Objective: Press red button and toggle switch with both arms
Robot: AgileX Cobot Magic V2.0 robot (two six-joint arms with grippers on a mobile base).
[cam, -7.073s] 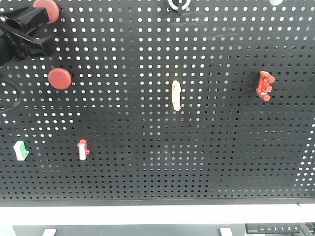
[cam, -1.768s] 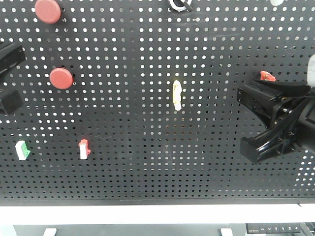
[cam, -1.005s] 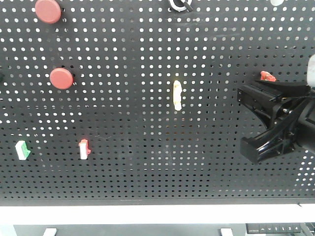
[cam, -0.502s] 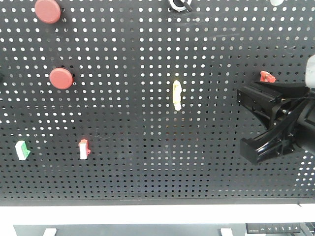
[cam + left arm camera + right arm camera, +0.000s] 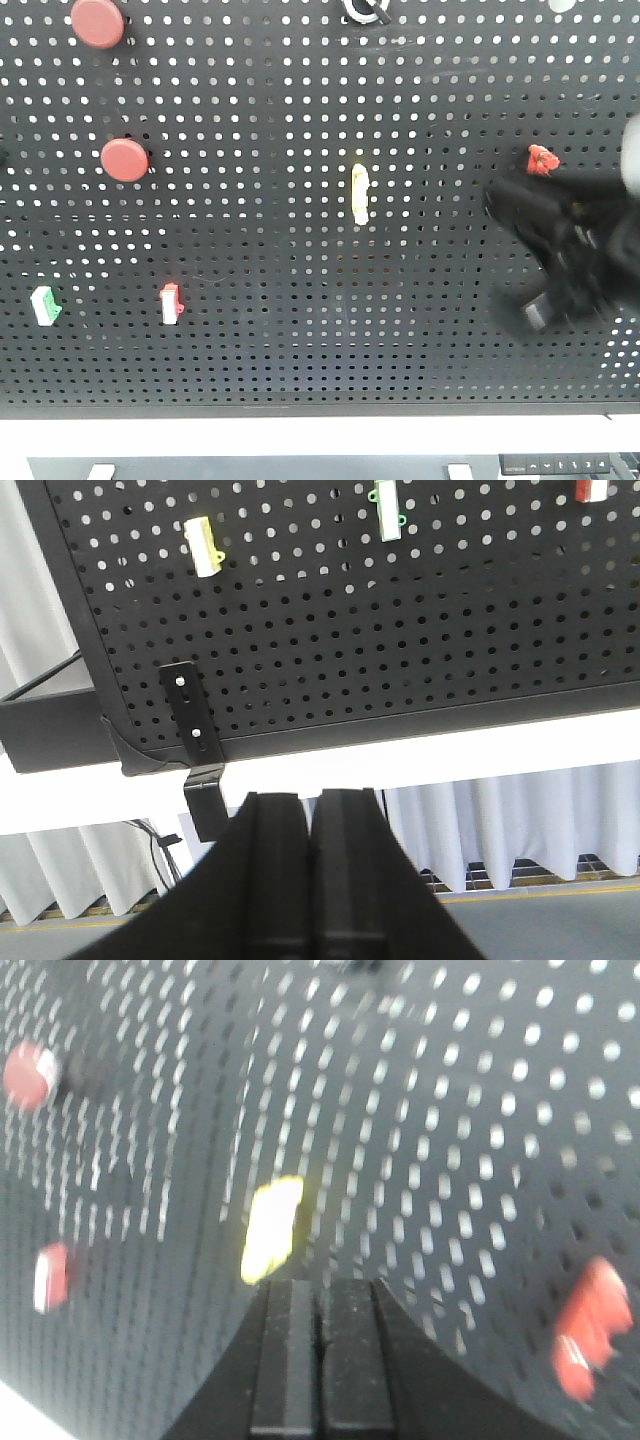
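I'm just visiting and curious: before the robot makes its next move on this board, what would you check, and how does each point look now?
1. Right hand closed for pushing: ok, fingers together.
2. Left hand closed: ok.
3. Red toggle switch uncovered: ok, right hand sits below it.
4. Right arm steady: not ok, blurred in the front view.
5. Red buttons unobstructed: ok.
6. Switch already flipped: cannot tell.
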